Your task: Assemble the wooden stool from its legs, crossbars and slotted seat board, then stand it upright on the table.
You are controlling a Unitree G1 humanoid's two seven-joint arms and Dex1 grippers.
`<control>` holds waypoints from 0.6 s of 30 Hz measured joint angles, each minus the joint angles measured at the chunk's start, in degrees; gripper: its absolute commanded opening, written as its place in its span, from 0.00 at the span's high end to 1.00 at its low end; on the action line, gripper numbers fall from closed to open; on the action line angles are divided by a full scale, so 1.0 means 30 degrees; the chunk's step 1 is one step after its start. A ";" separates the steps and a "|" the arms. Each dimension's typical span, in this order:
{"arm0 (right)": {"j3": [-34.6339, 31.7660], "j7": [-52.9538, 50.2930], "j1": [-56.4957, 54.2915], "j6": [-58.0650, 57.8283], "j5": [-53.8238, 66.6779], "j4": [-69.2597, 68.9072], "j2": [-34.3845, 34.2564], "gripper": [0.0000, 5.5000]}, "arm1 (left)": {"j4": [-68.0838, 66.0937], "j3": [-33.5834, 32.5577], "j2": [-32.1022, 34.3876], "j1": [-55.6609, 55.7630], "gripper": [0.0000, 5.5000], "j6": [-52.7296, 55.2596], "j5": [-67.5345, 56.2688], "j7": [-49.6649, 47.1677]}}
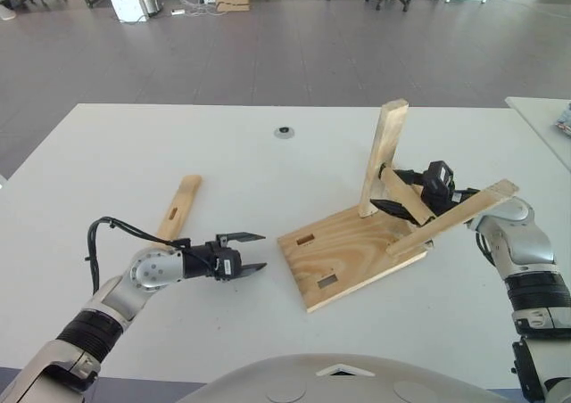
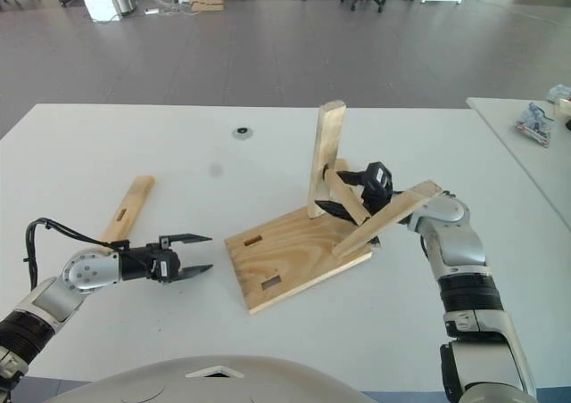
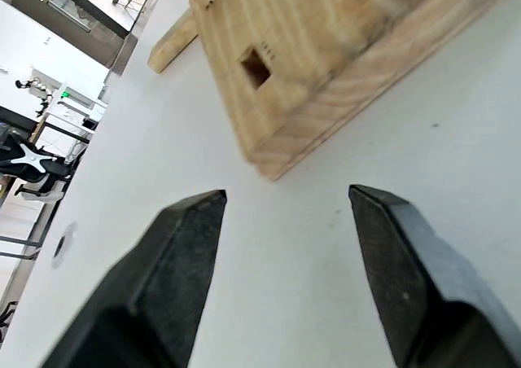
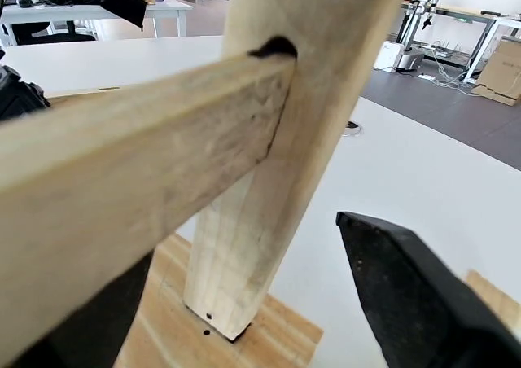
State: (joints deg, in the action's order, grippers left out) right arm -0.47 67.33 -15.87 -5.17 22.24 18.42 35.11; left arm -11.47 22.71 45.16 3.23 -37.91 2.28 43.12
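Quickly move the right gripper near the crossbar at the seat board's (image 1: 348,253) four o'clock; grasp of right gripper (image 1: 380,189) unclear, left gripper (image 1: 261,251) agape.

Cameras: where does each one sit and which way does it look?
Left eye view: on the head, looking forward and down at the white table; shows both arms, left pincer, right pincer.
Right eye view: beside it, same scene.
Left wrist view: on the left wrist, facing the flat pale wooden slotted seat board; own open pincer shows.
Right wrist view: on the right wrist, facing the upright pale wooden leg and wooden crossbar; own pincer shows.
Both wrist views share the seat board.
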 measured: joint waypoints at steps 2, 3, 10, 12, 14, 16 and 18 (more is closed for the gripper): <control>0.0269 0.0855 -0.0010 0.1004 -0.0212 0.1169 -0.0269 0.27 | -0.0152 -0.0083 -0.0088 0.0238 0.49 -0.0022 -0.0007 0.0480; 0.0356 0.1393 -0.0020 0.1455 -0.0534 0.1705 -0.0179 0.27 | -0.0279 -0.0201 -0.0149 0.0438 0.49 -0.0057 -0.0017 0.0630; 0.1411 0.4326 -0.2317 0.5331 -0.2698 0.4905 0.0563 0.27 | -0.0991 -0.0551 -0.0843 0.0859 0.49 -0.0464 -0.0015 0.1355; 0.1428 0.4547 -0.3622 0.6989 -0.3636 0.6411 0.1412 0.27 | -0.1158 -0.0601 -0.1008 0.1027 0.49 -0.0501 -0.0017 0.1526; 0.1144 0.4685 -0.4294 0.8119 -0.3889 0.7176 0.2274 0.27 | -0.1265 -0.0701 -0.1080 0.1053 0.49 -0.0514 -0.0017 0.1686; 0.0970 0.4891 -0.4426 0.9511 -0.4327 0.7760 0.3196 0.27 | -0.1328 -0.0889 -0.1095 0.1052 0.49 -0.0522 -0.0017 0.1719; 0.0974 0.4963 -0.4384 1.0573 -0.4719 0.7937 0.3916 0.27 | -0.2071 -0.0973 -0.1126 0.1406 0.49 -0.0774 0.0200 0.1716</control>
State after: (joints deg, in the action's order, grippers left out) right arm 2.45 82.22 -29.02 26.55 8.08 42.23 46.86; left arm -17.69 19.79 41.78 7.44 -40.23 2.88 48.27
